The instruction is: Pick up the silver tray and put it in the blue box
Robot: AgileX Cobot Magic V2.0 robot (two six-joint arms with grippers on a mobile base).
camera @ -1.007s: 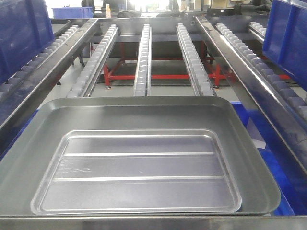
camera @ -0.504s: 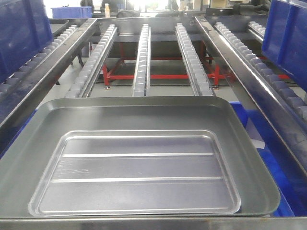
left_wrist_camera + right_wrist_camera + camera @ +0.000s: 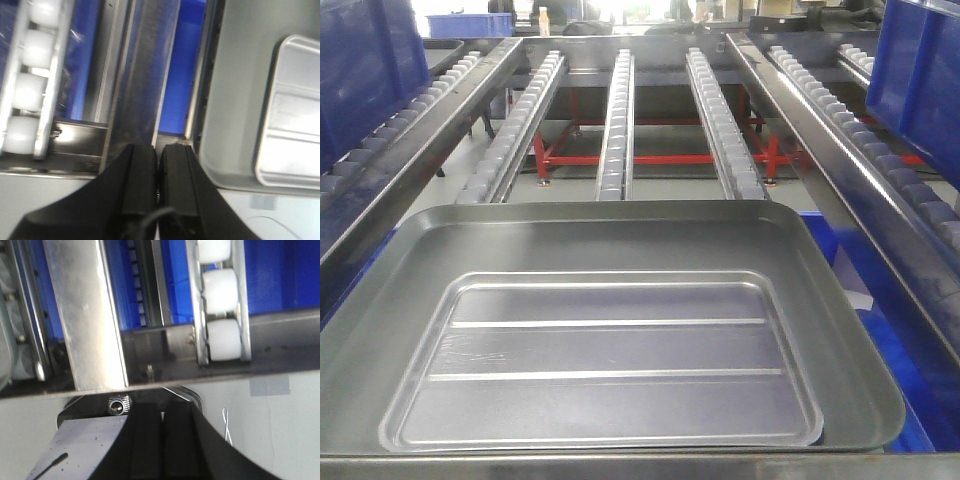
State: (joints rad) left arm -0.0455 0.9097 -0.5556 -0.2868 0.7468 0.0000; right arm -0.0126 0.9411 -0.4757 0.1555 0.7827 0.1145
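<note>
A dark grey tray point(image 3: 620, 238) lies before three roller rails point(image 3: 617, 120) above a red frame point(image 3: 650, 159).

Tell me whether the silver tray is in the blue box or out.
Out. The silver tray lies flat, nested inside the larger grey tray, untouched; the left gripper and right gripper have shut, empty jaws.

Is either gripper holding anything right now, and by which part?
Nothing held: the left gripper and the right gripper are both shut empty; the silver tray lies in the grey tray.
</note>
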